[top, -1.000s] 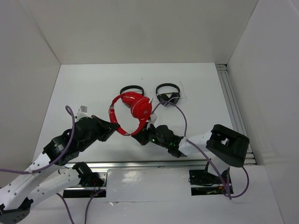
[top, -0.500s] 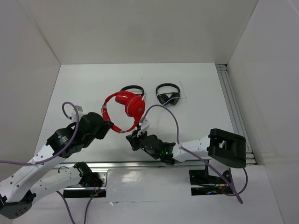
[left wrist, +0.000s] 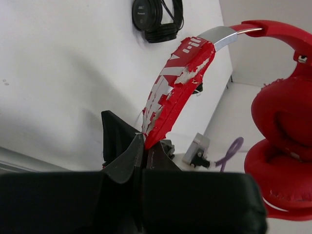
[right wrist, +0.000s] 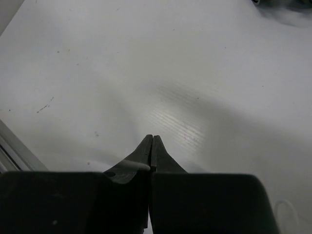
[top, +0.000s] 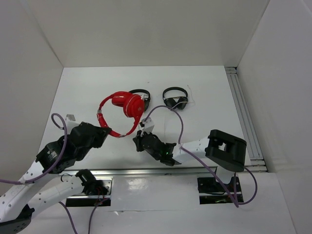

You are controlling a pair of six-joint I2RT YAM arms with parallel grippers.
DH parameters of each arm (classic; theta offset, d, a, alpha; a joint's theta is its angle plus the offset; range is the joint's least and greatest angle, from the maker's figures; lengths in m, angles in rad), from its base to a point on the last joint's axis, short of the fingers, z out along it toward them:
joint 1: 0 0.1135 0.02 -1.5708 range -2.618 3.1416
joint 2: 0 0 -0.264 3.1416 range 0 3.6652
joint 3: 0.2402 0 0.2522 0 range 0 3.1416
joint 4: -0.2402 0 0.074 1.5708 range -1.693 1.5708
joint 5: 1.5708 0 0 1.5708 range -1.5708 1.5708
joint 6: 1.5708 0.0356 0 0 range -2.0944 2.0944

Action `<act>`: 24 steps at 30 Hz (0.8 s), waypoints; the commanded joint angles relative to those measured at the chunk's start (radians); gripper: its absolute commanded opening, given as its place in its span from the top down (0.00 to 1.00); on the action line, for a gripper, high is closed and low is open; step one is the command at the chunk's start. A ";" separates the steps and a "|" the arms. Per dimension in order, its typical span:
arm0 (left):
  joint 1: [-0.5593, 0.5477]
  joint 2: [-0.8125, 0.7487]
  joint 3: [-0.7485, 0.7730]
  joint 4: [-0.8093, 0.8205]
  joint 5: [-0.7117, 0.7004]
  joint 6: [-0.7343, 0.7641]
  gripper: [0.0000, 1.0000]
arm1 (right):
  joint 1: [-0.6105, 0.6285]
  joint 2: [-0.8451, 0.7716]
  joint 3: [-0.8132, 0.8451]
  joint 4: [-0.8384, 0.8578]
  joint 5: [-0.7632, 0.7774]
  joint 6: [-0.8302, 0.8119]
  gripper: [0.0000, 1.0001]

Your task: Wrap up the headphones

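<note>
The red headphones (top: 122,105) hang lifted over the table's middle. My left gripper (top: 104,132) is shut on the lower part of their scuffed red headband (left wrist: 180,78); the padded cups (left wrist: 282,122) hang at the right of the left wrist view. In that view my left gripper (left wrist: 143,139) pinches the band partway along its arc. My right gripper (top: 138,141) is shut just right of the band, low over the table. In the right wrist view I cannot make out whether it (right wrist: 151,138) has anything between the tips. A white cable shows by the right black headphones.
Two small black headphones lie behind: one (top: 140,93) partly hidden by the red cups, one (top: 175,99) to its right. A black pair also shows in the left wrist view (left wrist: 156,17). White walls enclose the table; a rail (top: 243,117) runs along the right edge.
My left gripper has carried the red headphones left and away from me. My right gripper has followed leftward, staying shut beside the headband.
</note>
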 commanded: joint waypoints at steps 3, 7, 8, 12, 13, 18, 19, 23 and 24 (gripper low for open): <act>0.000 -0.058 -0.013 0.183 -0.034 -0.076 1.00 | -0.031 -0.006 -0.041 0.110 -0.124 0.045 1.00; 0.000 -0.058 -0.035 0.183 -0.022 -0.119 1.00 | -0.020 -0.015 -0.064 0.201 -0.142 0.021 1.00; 0.000 -0.049 -0.035 0.183 -0.022 -0.133 1.00 | -0.020 -0.015 -0.073 0.230 -0.142 0.021 1.00; 0.000 -0.040 -0.046 0.183 -0.003 -0.214 1.00 | -0.002 -0.024 -0.104 0.287 -0.048 0.034 1.00; 0.000 -0.040 -0.046 0.183 -0.003 -0.252 1.00 | -0.002 -0.024 -0.114 0.287 -0.035 0.034 1.00; 0.000 -0.013 -0.066 0.211 -0.025 -0.336 1.00 | 0.018 -0.001 -0.058 0.189 0.048 0.057 1.00; 0.000 -0.002 -0.066 0.211 -0.025 -0.337 1.00 | 0.018 0.008 -0.048 0.174 0.069 0.057 1.00; 0.000 0.024 -0.066 0.189 -0.081 -0.393 1.00 | 0.055 0.019 -0.024 0.150 0.101 0.030 1.00; 0.000 0.038 -0.066 0.189 -0.106 -0.403 1.00 | 0.064 0.019 -0.024 0.150 0.085 0.016 1.00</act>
